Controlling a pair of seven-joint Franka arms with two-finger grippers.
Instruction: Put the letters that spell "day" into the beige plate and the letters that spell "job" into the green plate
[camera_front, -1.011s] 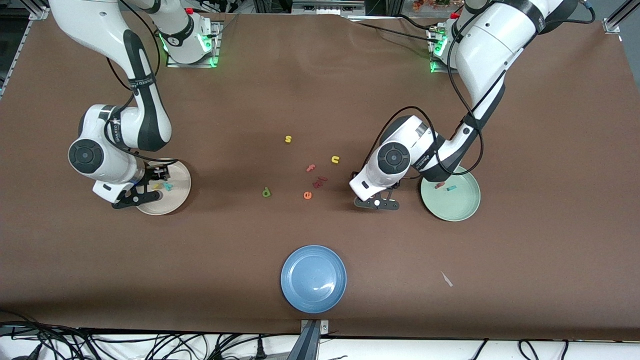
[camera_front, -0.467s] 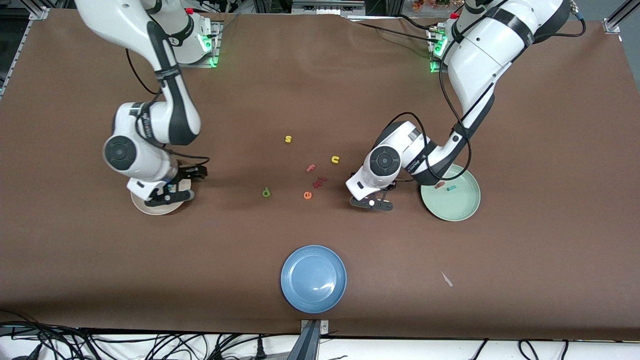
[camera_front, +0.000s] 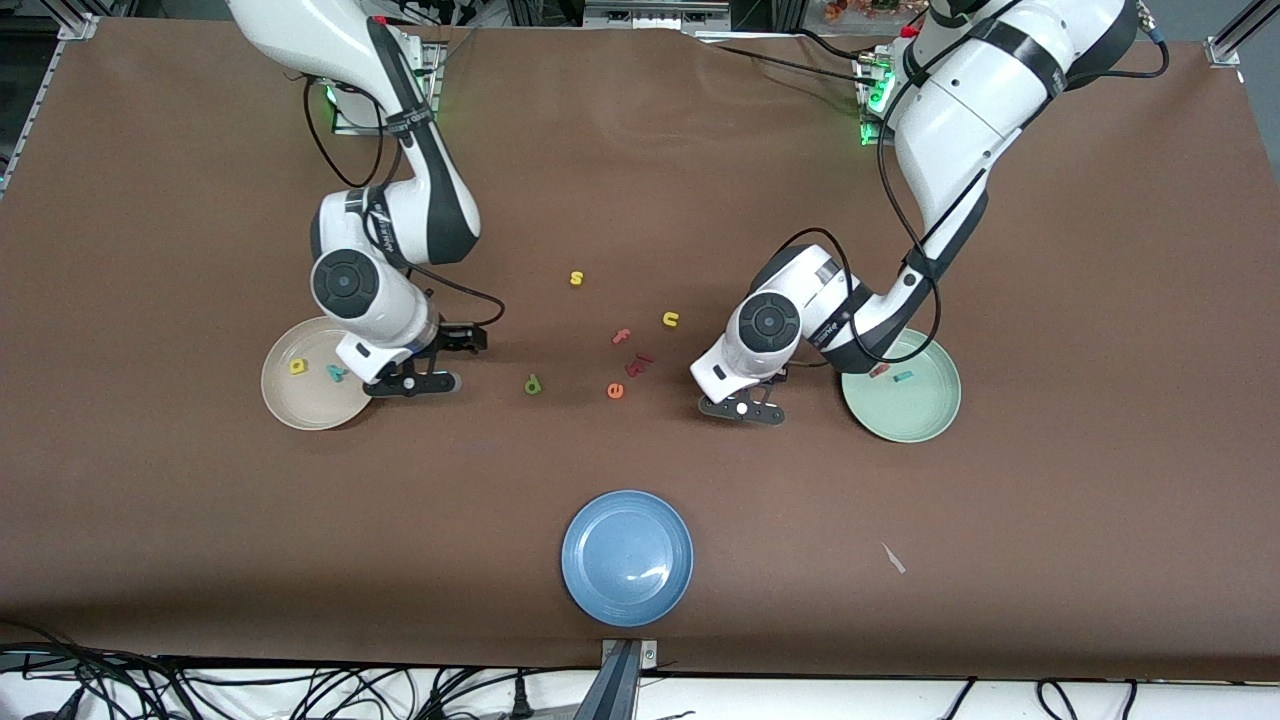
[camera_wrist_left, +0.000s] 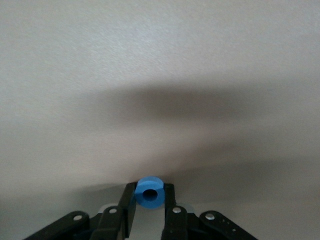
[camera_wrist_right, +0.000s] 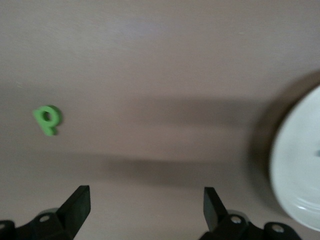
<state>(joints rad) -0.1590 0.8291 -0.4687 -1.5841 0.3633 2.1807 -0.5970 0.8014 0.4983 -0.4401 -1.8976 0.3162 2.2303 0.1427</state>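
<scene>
My left gripper (camera_front: 748, 402) is low over the table beside the green plate (camera_front: 905, 418) and is shut on the blue ring o (camera_wrist_left: 149, 191). A pink-red b (camera_front: 880, 371) and a teal j (camera_front: 903, 377) lie in that plate. Between the beige plate (camera_front: 300, 402) and the green d (camera_front: 533, 385), my right gripper (camera_front: 452, 364) hangs open and empty. In the right wrist view the d (camera_wrist_right: 47, 119) lies ahead of the wide-apart fingertips (camera_wrist_right: 80, 202), with the beige plate's rim (camera_wrist_right: 295, 165) at the edge. A yellow a (camera_front: 297, 366) and a teal y (camera_front: 336, 373) rest in the beige plate.
Loose letters lie mid-table: a yellow s (camera_front: 576, 278), a yellow u (camera_front: 671, 319), a pink f (camera_front: 622, 336), a dark red letter (camera_front: 638, 362) and an orange e (camera_front: 615, 391). A blue plate (camera_front: 627, 557) sits nearest the front camera.
My right arm swung off the beige plate toward the green d, leaving the yellow a and teal y in the plate. My left gripper closed on the blue o.
</scene>
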